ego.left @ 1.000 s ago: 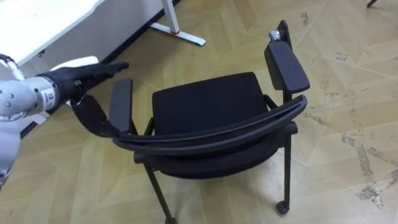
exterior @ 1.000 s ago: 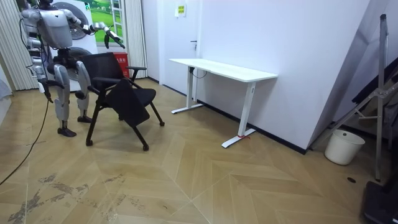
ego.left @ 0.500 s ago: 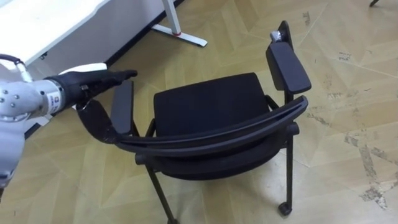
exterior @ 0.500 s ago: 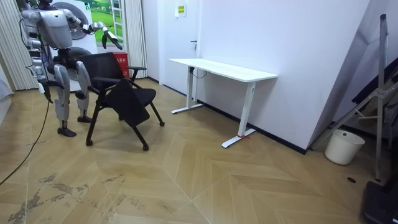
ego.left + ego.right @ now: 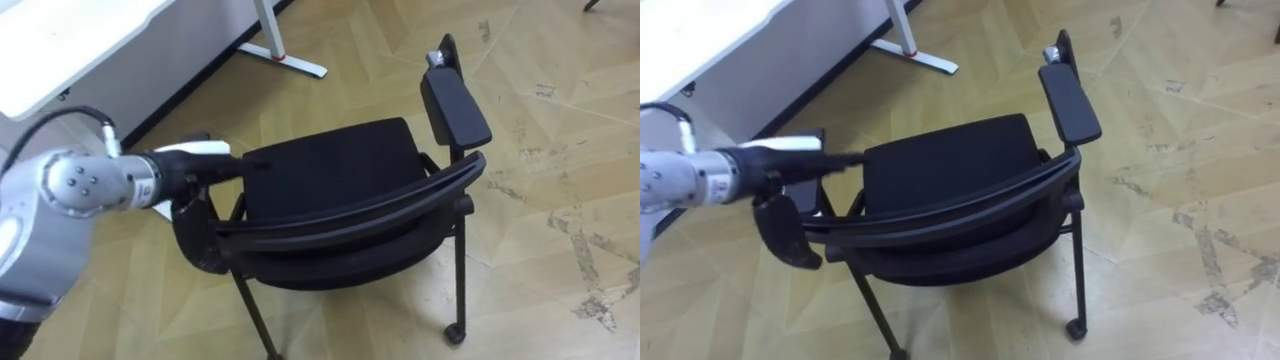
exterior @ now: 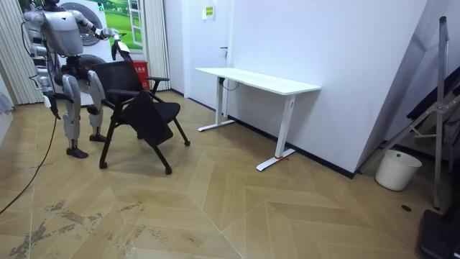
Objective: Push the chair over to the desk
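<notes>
The left hand (image 5: pixel 195 168), fingers (image 5: pixel 245 165) straight, extends over the black chair (image 5: pixel 335 175) at its left side.

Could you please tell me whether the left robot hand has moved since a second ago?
Yes. The left robot hand has moved to the right, toward the chair, its straight fingers reaching over the seat's left edge.

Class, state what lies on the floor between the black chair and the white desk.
Nothing: the room view shows bare floor between chair and desk.
</notes>
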### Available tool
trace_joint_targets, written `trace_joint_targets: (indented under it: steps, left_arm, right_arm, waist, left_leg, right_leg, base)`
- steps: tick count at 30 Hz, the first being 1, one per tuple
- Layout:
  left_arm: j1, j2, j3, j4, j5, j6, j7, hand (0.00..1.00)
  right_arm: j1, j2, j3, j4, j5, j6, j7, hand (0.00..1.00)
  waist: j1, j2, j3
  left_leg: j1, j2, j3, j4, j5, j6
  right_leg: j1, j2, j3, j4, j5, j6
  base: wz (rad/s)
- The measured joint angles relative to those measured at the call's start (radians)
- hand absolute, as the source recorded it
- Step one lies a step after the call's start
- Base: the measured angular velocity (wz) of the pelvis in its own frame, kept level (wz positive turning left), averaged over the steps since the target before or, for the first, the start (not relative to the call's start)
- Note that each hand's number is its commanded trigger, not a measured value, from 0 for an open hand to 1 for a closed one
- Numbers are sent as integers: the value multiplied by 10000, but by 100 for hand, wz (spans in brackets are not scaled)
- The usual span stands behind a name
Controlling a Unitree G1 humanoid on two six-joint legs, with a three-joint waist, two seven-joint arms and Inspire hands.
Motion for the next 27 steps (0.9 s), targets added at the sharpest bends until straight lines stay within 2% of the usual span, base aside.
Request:
trace_joint_targets:
  steps: [5,14,20,27]
  left_arm:
    - [18,-6,-353,0,91,5,-219,0]
    - [19,-42,-422,-25,89,0,-339,0]
    - [34,-324,-421,-24,91,-36,-301,0]
    - [132,-407,-410,-5,235,-202,-250,0]
  right_arm:
    - [-122,1,208,85,47,15,8,0]
    - [-194,36,395,194,406,18,5,0]
    - [-173,65,391,203,567,-2,-19,0]
    - [-170,103,362,333,733,-52,-18,0]
  waist:
    - [-140,-63,46]
    - [-177,-152,108]
    - [-172,-161,111]
    - [-178,-224,87]
  left_leg:
    - [23,0,-4,-3,0,0]
    - [30,-1,-16,17,0,0]
    - [21,-1,-12,19,0,0]
    - [3,0,9,14,0,0]
  right_leg:
    - [39,-1,1,3,0,0]
    - [56,1,72,-16,-1,1]
    - [29,7,84,-14,0,1]
    - [-36,13,129,3,0,0]
  base:
    - [0]
    - [0]
    - [0]
    - [-2]
